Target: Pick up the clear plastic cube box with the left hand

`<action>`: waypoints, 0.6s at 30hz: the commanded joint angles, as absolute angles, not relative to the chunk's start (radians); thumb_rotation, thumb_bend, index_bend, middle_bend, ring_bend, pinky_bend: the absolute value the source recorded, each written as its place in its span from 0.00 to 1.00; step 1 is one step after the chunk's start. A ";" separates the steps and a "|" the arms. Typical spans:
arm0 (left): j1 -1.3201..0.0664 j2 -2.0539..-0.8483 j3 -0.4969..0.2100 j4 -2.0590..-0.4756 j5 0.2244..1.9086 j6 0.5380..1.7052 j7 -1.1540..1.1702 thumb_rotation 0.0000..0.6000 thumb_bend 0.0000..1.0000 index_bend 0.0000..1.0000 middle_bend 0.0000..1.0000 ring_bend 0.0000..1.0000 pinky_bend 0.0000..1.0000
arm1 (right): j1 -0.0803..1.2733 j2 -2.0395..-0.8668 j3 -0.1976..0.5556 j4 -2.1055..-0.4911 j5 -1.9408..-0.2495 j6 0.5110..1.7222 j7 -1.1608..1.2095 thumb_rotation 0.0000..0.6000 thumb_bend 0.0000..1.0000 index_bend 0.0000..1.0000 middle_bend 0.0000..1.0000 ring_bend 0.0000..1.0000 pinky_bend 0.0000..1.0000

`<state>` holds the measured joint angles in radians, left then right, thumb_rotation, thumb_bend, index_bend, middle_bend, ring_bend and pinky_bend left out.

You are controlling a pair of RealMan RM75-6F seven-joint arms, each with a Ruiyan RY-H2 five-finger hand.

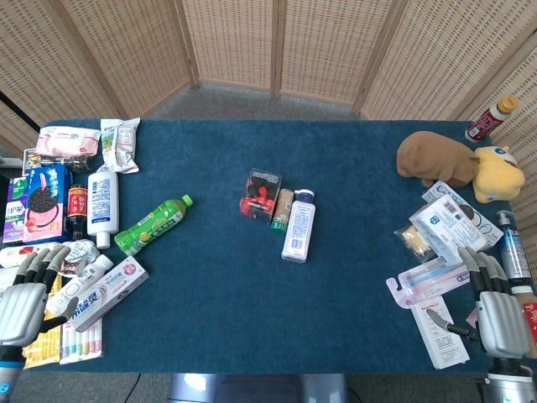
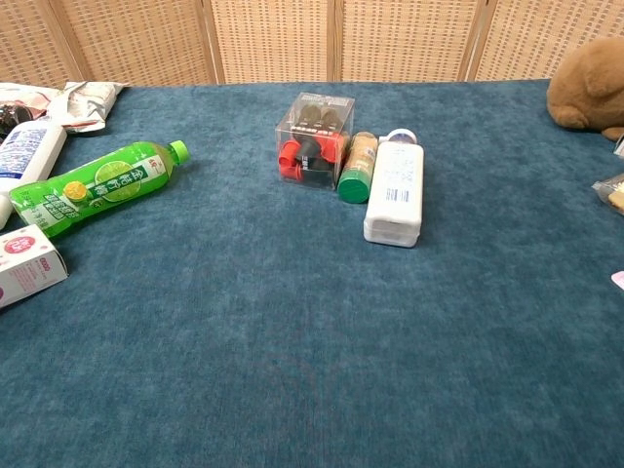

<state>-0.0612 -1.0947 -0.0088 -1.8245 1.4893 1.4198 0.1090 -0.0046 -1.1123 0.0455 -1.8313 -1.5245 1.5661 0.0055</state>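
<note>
The clear plastic cube box point(image 1: 261, 194) with red and black pieces inside stands near the middle of the blue table; the chest view shows the clear cube box point(image 2: 314, 141) upright at centre back. My left hand point(image 1: 25, 305) is at the front left corner, open, fingers apart, far from the box and holding nothing. My right hand point(image 1: 497, 310) hangs open at the front right corner over flat packets. Neither hand shows in the chest view.
Beside the box lie a small green-capped jar point(image 1: 282, 210) and a white bottle point(image 1: 299, 225). A green bottle point(image 1: 153, 223), a toothpaste carton point(image 1: 98, 293) and several packages crowd the left side. Plush toys point(image 1: 456, 163) and packets fill the right.
</note>
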 commanded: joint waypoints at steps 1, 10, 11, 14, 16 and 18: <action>-0.176 -1.061 -0.083 -1.865 1.391 1.272 0.092 1.00 0.39 0.00 0.00 0.00 0.00 | -0.012 -1.107 0.040 -1.829 -1.525 1.571 0.016 0.85 0.07 0.00 0.04 0.00 0.00; -0.400 -1.136 -0.216 -1.807 1.191 1.022 0.100 1.00 0.33 0.00 0.00 0.00 0.00 | -0.054 -1.088 0.024 -1.813 -1.529 1.612 0.065 0.86 0.07 0.00 0.04 0.00 0.00; -0.429 -1.152 -0.230 -1.791 1.166 0.993 0.097 1.00 0.31 0.00 0.00 0.00 0.00 | -0.059 -1.085 0.023 -1.811 -1.528 1.617 0.072 0.86 0.07 0.00 0.04 0.00 0.00; -0.496 -1.206 -0.258 -1.737 1.114 0.941 0.105 1.00 0.28 0.00 0.00 0.00 0.00 | -0.070 -1.080 0.021 -1.806 -1.524 1.627 0.086 0.86 0.07 0.00 0.04 0.00 0.00; -0.535 -1.245 -0.273 -1.700 1.086 0.919 0.114 1.00 0.24 0.00 0.00 0.00 0.00 | -0.076 -1.077 0.019 -1.804 -1.524 1.630 0.097 0.86 0.07 0.00 0.04 0.00 0.00; -0.579 -1.294 -0.289 -1.651 1.050 0.895 0.123 1.00 0.21 0.00 0.00 0.00 0.00 | -0.083 -1.072 0.018 -1.800 -1.522 1.636 0.112 0.86 0.07 0.00 0.04 0.00 0.00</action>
<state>-0.5377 -1.2512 -0.2647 -1.6929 1.0872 0.9265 0.1120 -0.0795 -1.0751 0.0193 -1.8024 -1.5232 1.6329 0.1069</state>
